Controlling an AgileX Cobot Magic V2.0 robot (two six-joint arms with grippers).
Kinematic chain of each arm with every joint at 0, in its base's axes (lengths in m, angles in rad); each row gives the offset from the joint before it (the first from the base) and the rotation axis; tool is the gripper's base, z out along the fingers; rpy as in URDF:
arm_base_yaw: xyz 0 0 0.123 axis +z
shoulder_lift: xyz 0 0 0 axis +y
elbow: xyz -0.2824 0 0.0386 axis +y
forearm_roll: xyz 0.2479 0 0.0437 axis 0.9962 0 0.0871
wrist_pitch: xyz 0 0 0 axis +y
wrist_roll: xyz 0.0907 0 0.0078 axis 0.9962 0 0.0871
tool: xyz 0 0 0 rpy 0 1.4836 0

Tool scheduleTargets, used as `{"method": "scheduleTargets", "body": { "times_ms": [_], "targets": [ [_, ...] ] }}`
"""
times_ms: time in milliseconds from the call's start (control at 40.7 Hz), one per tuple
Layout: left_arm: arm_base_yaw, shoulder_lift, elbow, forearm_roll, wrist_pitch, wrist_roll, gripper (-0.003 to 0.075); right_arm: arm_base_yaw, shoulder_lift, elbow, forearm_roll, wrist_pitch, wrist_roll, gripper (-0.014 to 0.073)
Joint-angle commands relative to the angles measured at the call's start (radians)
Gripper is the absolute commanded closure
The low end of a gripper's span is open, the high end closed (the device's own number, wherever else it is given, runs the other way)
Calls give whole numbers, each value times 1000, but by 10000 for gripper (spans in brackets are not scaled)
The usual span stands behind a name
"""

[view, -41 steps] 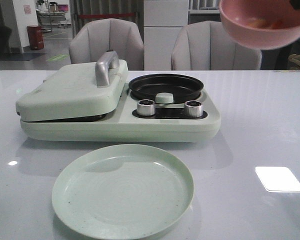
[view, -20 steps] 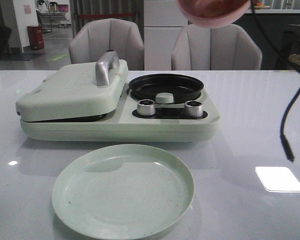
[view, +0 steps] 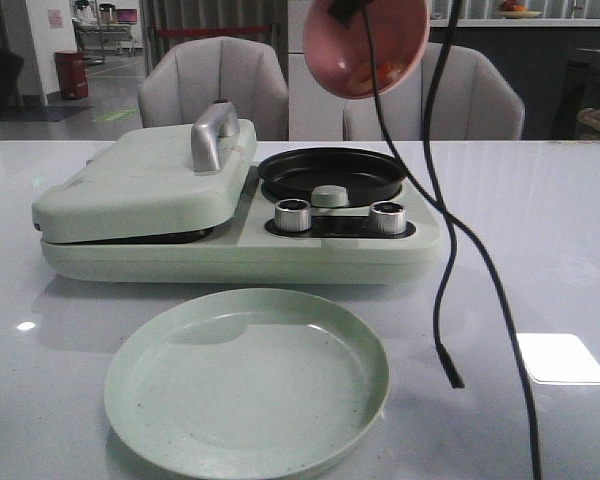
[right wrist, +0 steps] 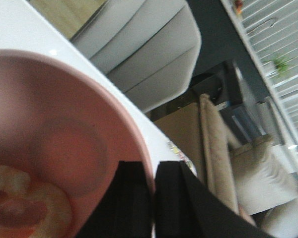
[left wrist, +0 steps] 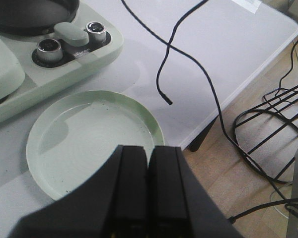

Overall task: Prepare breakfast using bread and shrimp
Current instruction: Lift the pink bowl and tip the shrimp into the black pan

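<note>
My right gripper [right wrist: 154,188] is shut on the rim of a pink bowl [right wrist: 64,148]. In the front view the bowl [view: 365,45] hangs high above the black round pan [view: 332,172], tipped so its opening faces forward. Orange-pink and whitish shrimp [view: 372,72] lie at its low side; they also show in the right wrist view [right wrist: 25,208]. My left gripper [left wrist: 149,163] is shut and empty, above the near rim of the pale green plate [left wrist: 89,144]. The bread is out of view.
The pale green breakfast maker has its lid [view: 145,180] closed, with a silver handle [view: 212,135] and two silver knobs [view: 292,214]. The green plate [view: 245,380] lies in front of it. Black cables [view: 440,250] dangle beside the pan. Chairs stand behind the table.
The pink bowl has moved left from the upper right to above the black pan and has tipped onto its side. The dangling cables have swung in with it.
</note>
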Motion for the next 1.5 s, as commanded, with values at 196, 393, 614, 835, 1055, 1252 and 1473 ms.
{"method": "scheduleTargets", "body": {
  "times_ms": [196, 393, 614, 835, 1055, 1252, 1473],
  "targets": [
    [-6, -3, -30, -27, -57, -1, 620, 66, -8, -48, -420, 158, 54, 550],
    [-6, -3, -30, -27, -57, -1, 620, 80, -7, -106, -420, 168, 38, 550],
    [-6, -3, -30, -27, -59, -1, 620, 84, -7, -212, -420, 195, -97, 550],
    [-6, -3, -30, -27, -59, -1, 620, 84, -7, -258, -420, 170, -133, 550],
    [-6, -3, -30, -27, -59, -1, 620, 84, -4, -258, -321, 231, -119, 550],
    [-6, -3, -30, -8, -57, -1, 620, 35, -25, -247, 47, 322, -141, 550],
    [-6, -3, -30, -4, -53, -1, 620, -56, -169, -31, 351, 275, -140, 550]
  ]
}}
